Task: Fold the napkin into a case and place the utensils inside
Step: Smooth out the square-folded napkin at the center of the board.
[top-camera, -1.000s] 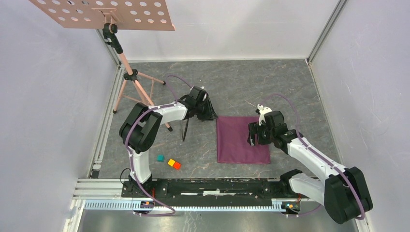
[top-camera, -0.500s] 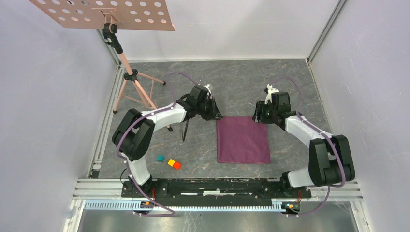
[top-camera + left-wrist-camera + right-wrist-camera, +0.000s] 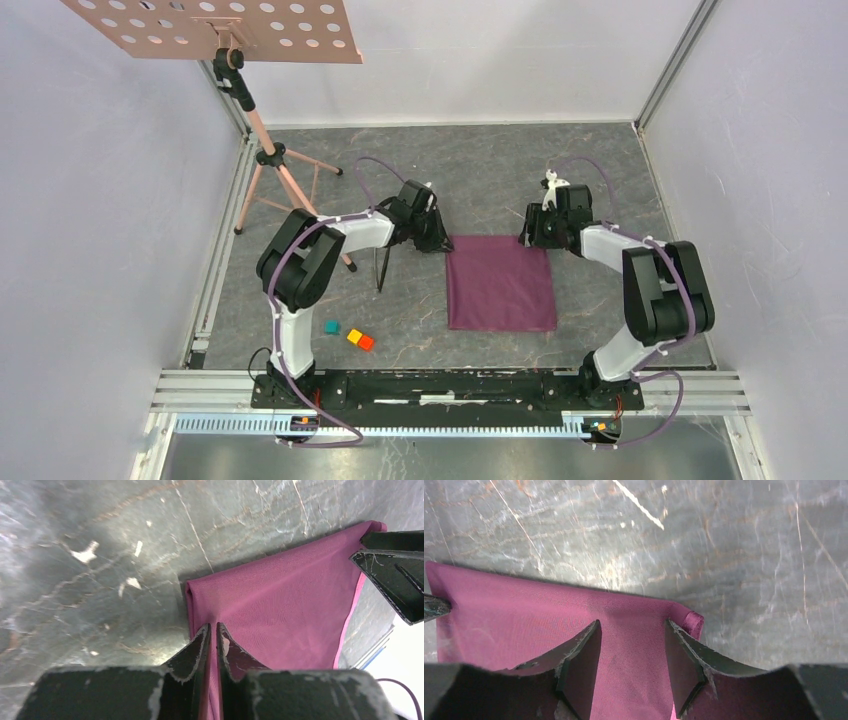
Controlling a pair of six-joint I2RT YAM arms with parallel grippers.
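At the far edge of the napkin [image 3: 500, 284] | we find the left gripper [image 3: 212, 626] pinching one corner | right gripper [image 3: 633, 623] spread, straddling the other.

**A:** What is on the grey stone table [image 3: 480, 160]?

**B:** Three little blocks at the front left. A teal block [image 3: 331, 326] sits near a yellow block [image 3: 354, 336], and that one touches an orange block [image 3: 366, 343].

**A:** And at the back left?

**B:** A pink stand [image 3: 270, 156] on three legs. It holds up a flat board [image 3: 215, 30] full of round holes.
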